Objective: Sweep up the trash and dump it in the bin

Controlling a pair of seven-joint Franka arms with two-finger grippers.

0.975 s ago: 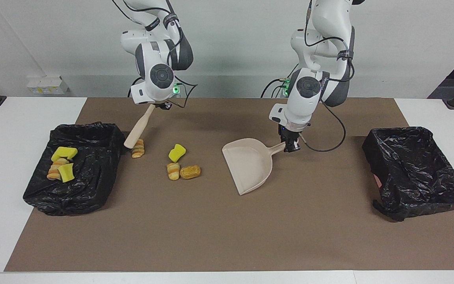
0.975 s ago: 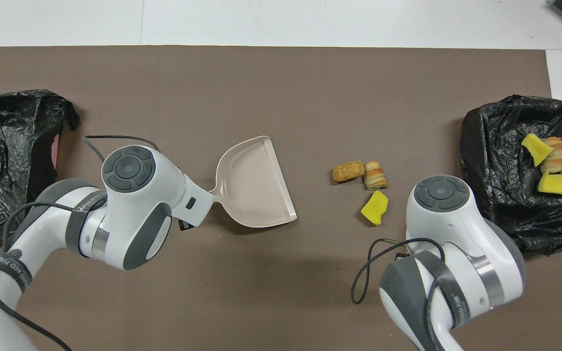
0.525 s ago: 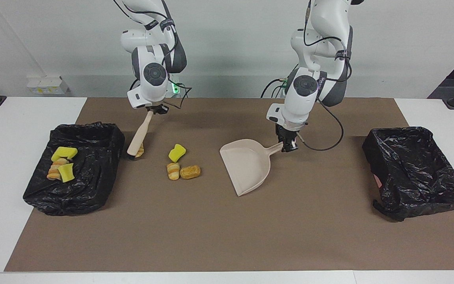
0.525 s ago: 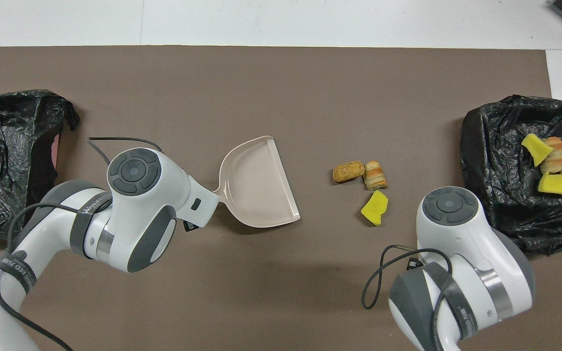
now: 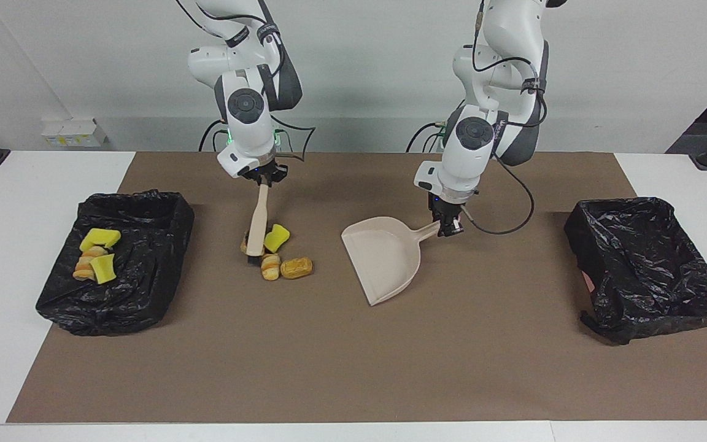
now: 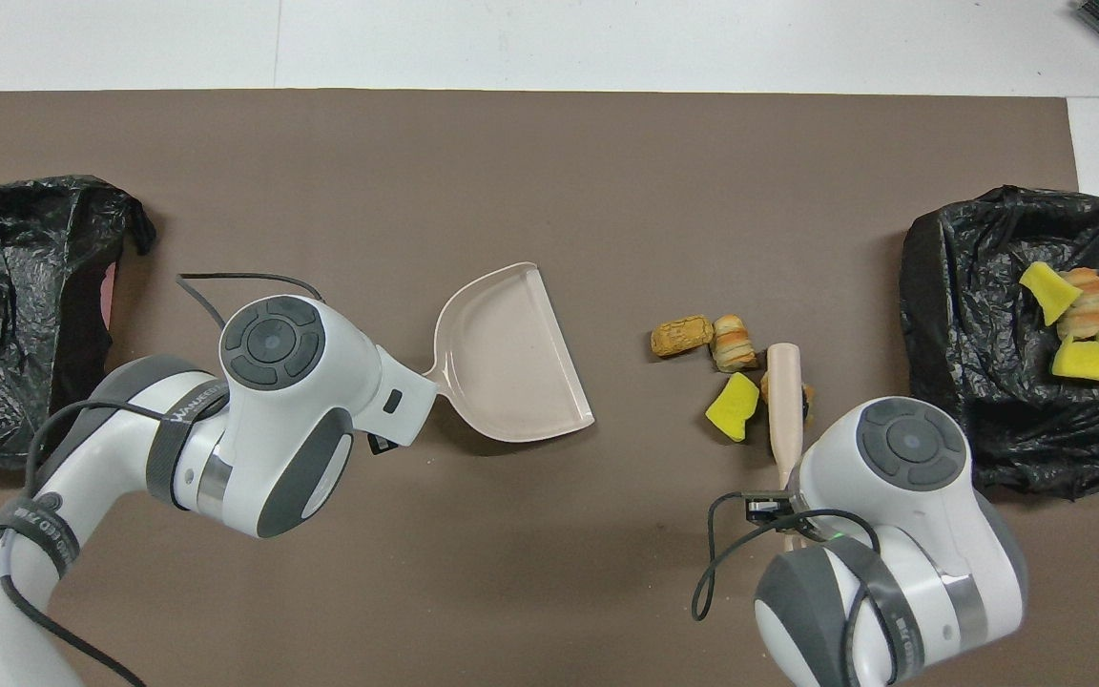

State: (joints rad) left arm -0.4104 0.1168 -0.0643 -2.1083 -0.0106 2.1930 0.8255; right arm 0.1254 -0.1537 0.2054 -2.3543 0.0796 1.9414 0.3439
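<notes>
While clamped shut on brush (image 5: pixel 258 227): right gripper (image 5: pixel 263 178), trash (image 5: pixel 278 253) touching brush head.
Left gripper (image 5: pixel 447 229): gripped dustpan (image 5: pixel 384 258) handle, well apart.

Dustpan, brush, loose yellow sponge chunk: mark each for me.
dustpan (image 5: pixel 384 261), facing view, on the flat pan floor.
brush (image 6: pixel 784 401), overhead view, on the middle of its beige back.
yellow sponge chunk (image 5: pixel 277 237), facing view, on its top face.

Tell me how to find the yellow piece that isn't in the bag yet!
Start at the brown mat, then find the beige brush. The yellow sponge chunk lies right beside it, toward the dustpan. Its neighbours are all golden-brown bread pieces; it alone is bright yellow.
</notes>
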